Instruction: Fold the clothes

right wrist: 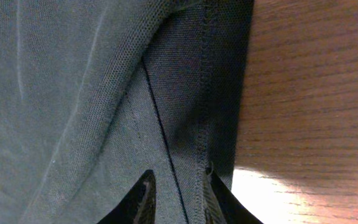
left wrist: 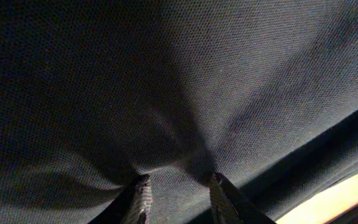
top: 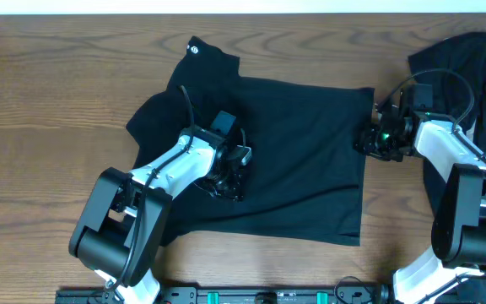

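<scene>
desk (top: 57, 93): brown wood grain
clothes (top: 302, 160): black, spread nearly flat mid-desk, one flap reaching toward the far left
logo (top: 195, 48): small white round mark on that flap
left gripper (top: 226, 184): down on the clothes, left of their middle
right gripper (top: 368, 139): at the clothes' right edge
second dark garment (top: 445, 59): far right corner

Brown wooden table (top: 49, 101), visible grain

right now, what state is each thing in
the clothes: spread mostly flat on the table, not yet folded
left gripper: part open on the clothes, fingers apart at a pucker of fabric mid-body
right gripper: fingers astride the right hem, grip unclear
second black garment: bunched at the table's far right edge
</scene>
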Robot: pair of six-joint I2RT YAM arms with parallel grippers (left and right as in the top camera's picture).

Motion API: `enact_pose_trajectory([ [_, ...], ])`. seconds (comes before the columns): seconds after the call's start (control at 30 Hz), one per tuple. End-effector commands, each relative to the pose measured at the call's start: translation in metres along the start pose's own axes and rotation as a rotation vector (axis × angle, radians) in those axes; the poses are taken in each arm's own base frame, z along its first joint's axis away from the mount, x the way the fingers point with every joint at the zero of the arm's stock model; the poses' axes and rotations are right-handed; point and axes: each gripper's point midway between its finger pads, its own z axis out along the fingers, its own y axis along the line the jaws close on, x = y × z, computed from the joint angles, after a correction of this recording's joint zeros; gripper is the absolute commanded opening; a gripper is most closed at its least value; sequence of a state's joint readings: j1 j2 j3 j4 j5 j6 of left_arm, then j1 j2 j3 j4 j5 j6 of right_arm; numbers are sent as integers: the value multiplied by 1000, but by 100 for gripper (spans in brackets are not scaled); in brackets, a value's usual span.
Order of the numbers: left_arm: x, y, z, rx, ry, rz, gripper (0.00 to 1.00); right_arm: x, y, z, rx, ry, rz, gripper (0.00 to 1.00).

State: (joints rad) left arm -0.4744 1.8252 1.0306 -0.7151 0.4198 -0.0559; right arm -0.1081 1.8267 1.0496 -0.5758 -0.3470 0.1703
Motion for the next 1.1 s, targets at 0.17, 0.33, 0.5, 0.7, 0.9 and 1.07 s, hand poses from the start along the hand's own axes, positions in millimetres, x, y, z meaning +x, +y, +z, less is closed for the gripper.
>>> enact_pose_trajectory([
  [0.17, 0, 2, -1, -11, -7, 0, 34, 21, 8, 19, 6, 57, -55, 22],
  [0.33, 0, 2, -1, -12, -4, -2, 34, 29, 8, 24, 6, 71, -59, 11],
  [0.5, 1, 2, -1, -12, -4, -2, 34, 33, 12, 19, -10, 86, -52, 4],
  [0.7, 1, 2, -1, -12, -4, -2, 34, 27, 14, 3, -13, 53, -51, 1],
  [0.9, 1, 2, -1, -12, -4, -2, 34, 13, 12, -18, -15, -21, -45, 1],
  [1.07, 0, 2, -1, -12, -4, -2, 34, -1, -7, -40, 33, -98, -8, 1],
])
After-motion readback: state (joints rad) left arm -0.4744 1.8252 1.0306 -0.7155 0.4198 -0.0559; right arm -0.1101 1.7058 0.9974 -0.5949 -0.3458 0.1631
